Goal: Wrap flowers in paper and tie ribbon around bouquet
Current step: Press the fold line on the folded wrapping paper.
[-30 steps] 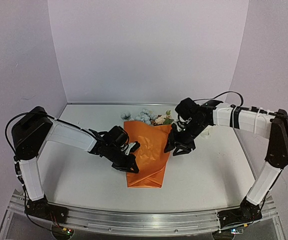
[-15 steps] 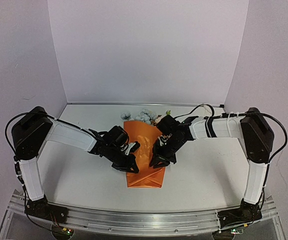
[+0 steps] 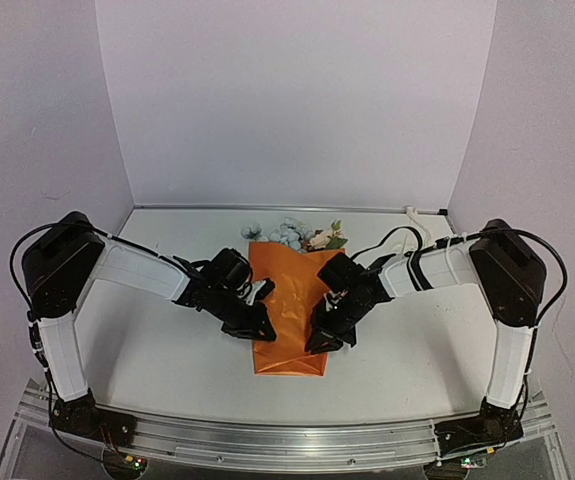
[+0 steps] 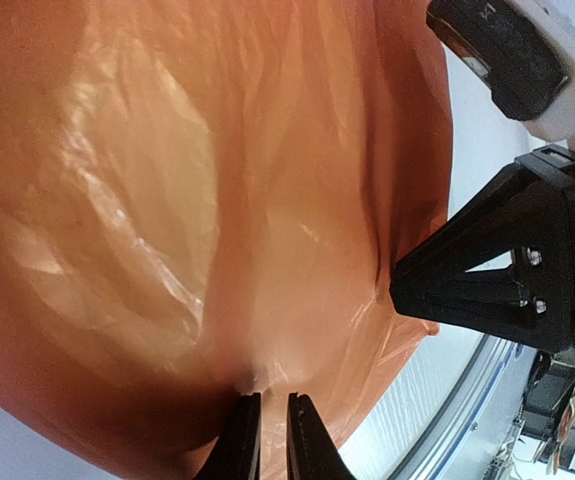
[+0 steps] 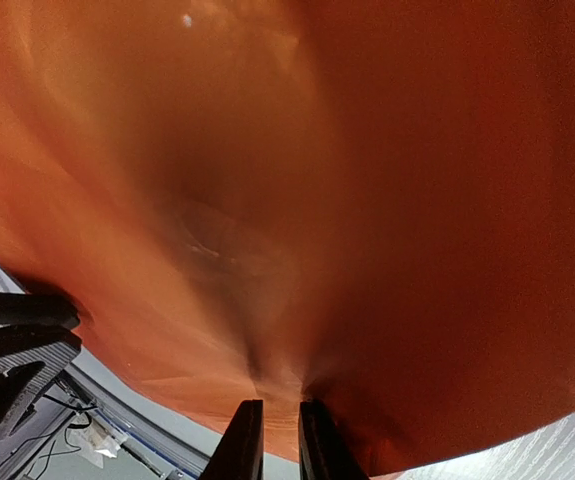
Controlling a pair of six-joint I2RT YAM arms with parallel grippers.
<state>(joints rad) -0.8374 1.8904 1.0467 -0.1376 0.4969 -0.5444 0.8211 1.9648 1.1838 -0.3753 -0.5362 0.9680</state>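
The paper (image 3: 292, 285) lies orange face up in the middle of the table (image 3: 417, 345), folded over the flowers (image 3: 292, 233). Its long axis runs away from me, with the pale blooms poking out of the far end and the folded bottom edge nearest the arm bases. My left gripper (image 3: 257, 320) sits at the bundle's left long edge and my right gripper (image 3: 325, 335) at its right, both on the near half and facing each other across the short axis. In each wrist view the fingers are drawn almost together, with orange sheet puckered at their tips, so I read both as clenched on a fold of the paper, one on each side. Neither arm is the nearer one, since the bundle sits squarely between them. I judge the coming move to be gathering the waist inward, which means pulling across the stems and not along them. I can't pick out the ribbon with any confidence.
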